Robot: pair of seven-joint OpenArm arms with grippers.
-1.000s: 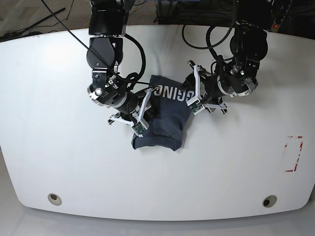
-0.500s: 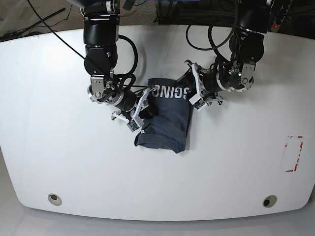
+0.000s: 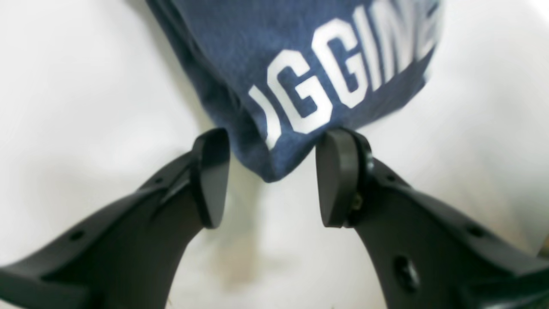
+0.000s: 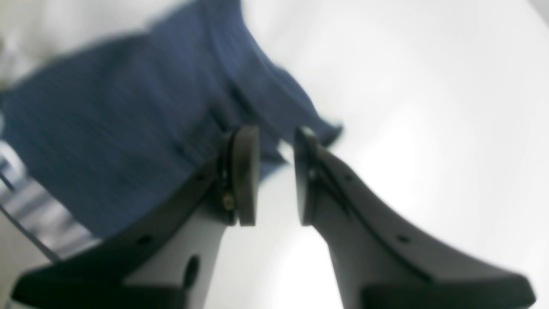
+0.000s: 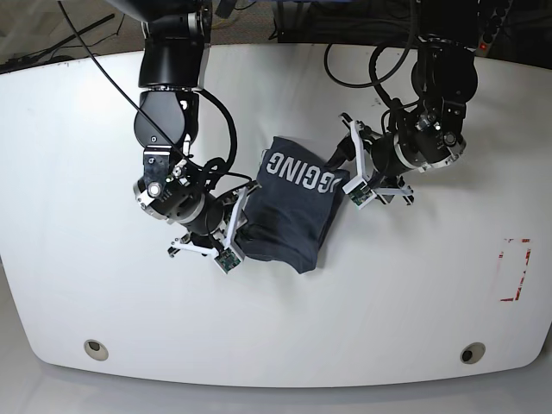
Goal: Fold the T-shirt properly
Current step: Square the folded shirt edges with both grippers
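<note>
The T-shirt (image 5: 297,207) is held up in a small dark-blue bundle above mid-table between my two grippers, with its white lettering (image 5: 300,171) facing up. My left gripper (image 5: 343,175) sits at the bundle's right upper corner. In the left wrist view it (image 3: 274,176) is part shut, and the lettered corner of the T-shirt (image 3: 300,64) is gripped between its black fingers (image 3: 210,176). My right gripper (image 5: 235,235) is at the bundle's lower left edge. In the right wrist view it (image 4: 276,171) is closed to a narrow gap, with the T-shirt's blurred edge (image 4: 128,128) held between its fingertips.
The white table (image 5: 414,293) carries a red-marked rectangle (image 5: 515,269) near its right edge and two round holes (image 5: 95,348) (image 5: 472,353) along the front. Black cables (image 5: 362,65) hang at the back behind both arms.
The shirt bundle has shifted slightly right and turned, so its lettering now slants. The right arm has dropped toward the bundle's lower left, and the left arm has slid a little right and down.
</note>
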